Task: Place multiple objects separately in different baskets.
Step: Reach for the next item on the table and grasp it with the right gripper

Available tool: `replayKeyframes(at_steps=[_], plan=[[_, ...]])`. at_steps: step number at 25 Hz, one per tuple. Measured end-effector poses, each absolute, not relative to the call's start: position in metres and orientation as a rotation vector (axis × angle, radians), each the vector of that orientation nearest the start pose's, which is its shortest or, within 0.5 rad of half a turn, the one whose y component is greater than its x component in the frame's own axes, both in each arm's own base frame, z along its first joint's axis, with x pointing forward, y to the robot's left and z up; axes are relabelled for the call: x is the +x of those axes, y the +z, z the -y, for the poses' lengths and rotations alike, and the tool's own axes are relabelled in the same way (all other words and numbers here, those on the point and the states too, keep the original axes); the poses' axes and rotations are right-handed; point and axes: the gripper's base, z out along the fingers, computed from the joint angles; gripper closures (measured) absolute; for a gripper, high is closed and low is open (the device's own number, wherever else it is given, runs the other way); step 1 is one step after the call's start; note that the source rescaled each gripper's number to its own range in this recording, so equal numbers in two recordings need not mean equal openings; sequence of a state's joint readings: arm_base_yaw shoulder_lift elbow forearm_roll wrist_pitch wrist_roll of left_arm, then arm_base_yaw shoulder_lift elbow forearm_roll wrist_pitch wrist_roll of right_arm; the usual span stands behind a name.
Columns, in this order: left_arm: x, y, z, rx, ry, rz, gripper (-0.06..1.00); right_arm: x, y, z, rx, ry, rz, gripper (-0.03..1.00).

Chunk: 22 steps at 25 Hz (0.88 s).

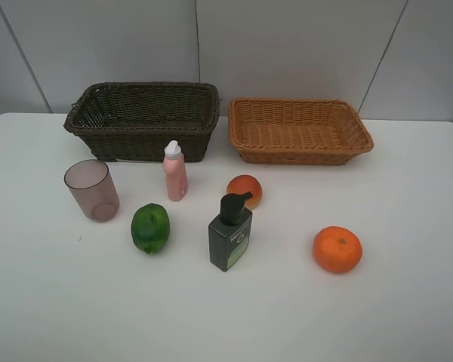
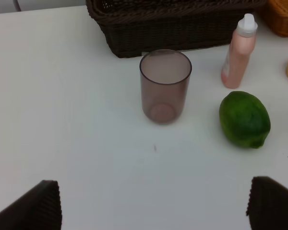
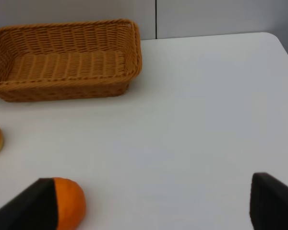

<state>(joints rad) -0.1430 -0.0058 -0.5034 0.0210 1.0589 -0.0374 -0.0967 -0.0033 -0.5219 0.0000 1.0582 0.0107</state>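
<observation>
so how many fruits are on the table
3: the green lime beside the mauve cup, the reddish-orange fruit behind the pump bottle, the orange alone at right. The dark basket partly hides its floor.

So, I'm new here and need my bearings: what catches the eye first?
Two woven baskets stand at the back of the white table: a deep dark brown basket on the left, a shallow orange-tan basket on the right. In front, the bright orange sits alone at right, the green lime near the mauve cup.
</observation>
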Motion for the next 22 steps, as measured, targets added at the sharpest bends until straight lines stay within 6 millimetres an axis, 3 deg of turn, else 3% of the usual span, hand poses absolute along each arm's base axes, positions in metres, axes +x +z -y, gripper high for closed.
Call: replayKeyframes(at_steps=[22], plan=[[-0.0058, 0.2783, -0.0025, 0.106, -0.088, -2.032, -0.06, -0.0079, 0.2835, -0.0008, 0.108, -0.055, -2.014, 0.19]])
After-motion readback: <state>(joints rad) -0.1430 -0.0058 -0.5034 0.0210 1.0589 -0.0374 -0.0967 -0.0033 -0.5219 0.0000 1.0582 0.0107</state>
